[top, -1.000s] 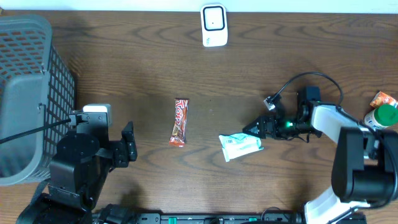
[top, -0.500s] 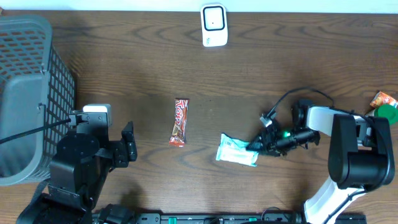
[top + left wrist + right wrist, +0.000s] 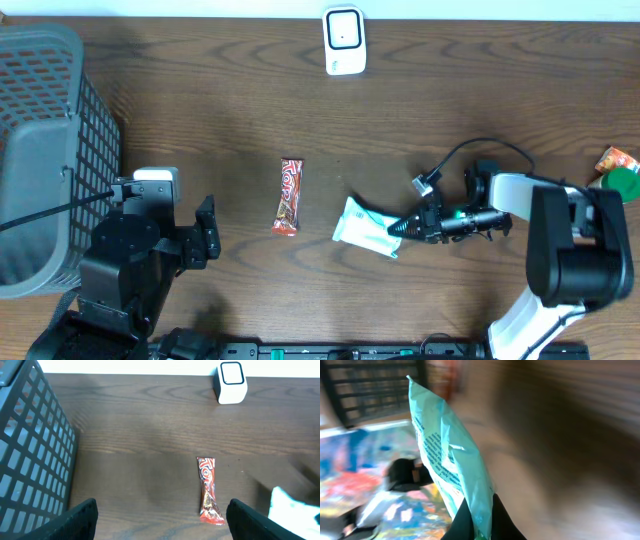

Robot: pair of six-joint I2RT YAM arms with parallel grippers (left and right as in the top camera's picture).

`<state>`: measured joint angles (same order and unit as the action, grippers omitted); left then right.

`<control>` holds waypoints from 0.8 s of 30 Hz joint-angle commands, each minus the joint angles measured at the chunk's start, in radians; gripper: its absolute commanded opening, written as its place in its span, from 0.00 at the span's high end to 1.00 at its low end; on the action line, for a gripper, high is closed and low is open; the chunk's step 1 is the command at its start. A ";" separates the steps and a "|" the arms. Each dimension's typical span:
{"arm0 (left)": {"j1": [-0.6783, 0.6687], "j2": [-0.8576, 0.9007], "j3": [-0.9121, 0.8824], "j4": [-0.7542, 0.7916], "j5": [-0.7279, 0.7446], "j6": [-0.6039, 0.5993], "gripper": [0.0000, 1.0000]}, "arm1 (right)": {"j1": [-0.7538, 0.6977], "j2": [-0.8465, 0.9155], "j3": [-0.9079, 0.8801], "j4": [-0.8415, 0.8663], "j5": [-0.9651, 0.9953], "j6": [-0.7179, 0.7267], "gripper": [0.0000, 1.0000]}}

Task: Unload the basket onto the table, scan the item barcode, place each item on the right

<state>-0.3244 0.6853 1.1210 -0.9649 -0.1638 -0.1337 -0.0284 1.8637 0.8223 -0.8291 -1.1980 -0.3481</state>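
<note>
The right gripper (image 3: 405,227) is clamped shut on one end of the mint-green plastic packet (image 3: 365,225), which sits right of the table's centre, a little nearer the front edge than the far one; from overhead I cannot tell whether the packet is lifted or touches the dark wooden table (image 3: 450,120). The right wrist view is smeared by motion blur: the packet (image 3: 447,465) stands out sharp, rising from between the dark fingertips (image 3: 462,525), but its dark print is too small to read and no barcode can be made out. In the left wrist view the packet (image 3: 290,505) is a pale blur cut off by the frame's right edge. The left gripper (image 3: 207,232) has its jaws spread wide, holding nothing. The red wrapped candy bar (image 3: 289,196) lies flat between the two arms. The white box-shaped scanner (image 3: 343,40) stands at the far edge, well apart from the packet. The grey mesh plastic basket (image 3: 45,150) is cropped at the left. A green round lid (image 3: 622,184) and an orange wrapper (image 3: 616,158) are half hidden at the right edge.
</note>
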 commanded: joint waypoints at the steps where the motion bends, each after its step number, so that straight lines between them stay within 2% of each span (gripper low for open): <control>1: 0.000 -0.001 0.015 0.000 -0.009 0.002 0.17 | 0.010 -0.148 0.032 -0.052 -0.200 -0.130 0.99; 7: 0.000 -0.001 0.015 0.000 -0.009 0.002 0.17 | 0.010 -0.433 0.035 -0.157 -0.206 -0.128 0.99; 11: 0.000 -0.001 0.015 0.000 -0.009 0.002 0.17 | 0.010 -0.613 0.035 -0.142 -0.151 0.005 0.99; 14: 0.000 -0.001 0.015 0.000 -0.009 0.002 0.17 | 0.010 -0.695 0.035 -0.140 -0.108 0.082 0.99; 18: 0.000 -0.001 0.015 0.000 -0.009 0.002 0.17 | 0.010 -0.740 0.035 -0.135 -0.099 0.095 0.99; 20: 0.000 -0.001 0.015 0.000 -0.009 0.002 0.17 | 0.011 -0.739 0.035 -0.100 -0.019 0.161 0.99; 24: 0.000 -0.001 0.015 0.000 -0.009 0.002 0.17 | 0.048 -0.734 0.035 0.077 0.309 0.427 0.98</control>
<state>-0.3244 0.6853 1.1210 -0.9649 -0.1638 -0.1337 -0.0200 1.1301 0.8440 -0.8135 -1.1263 -0.1291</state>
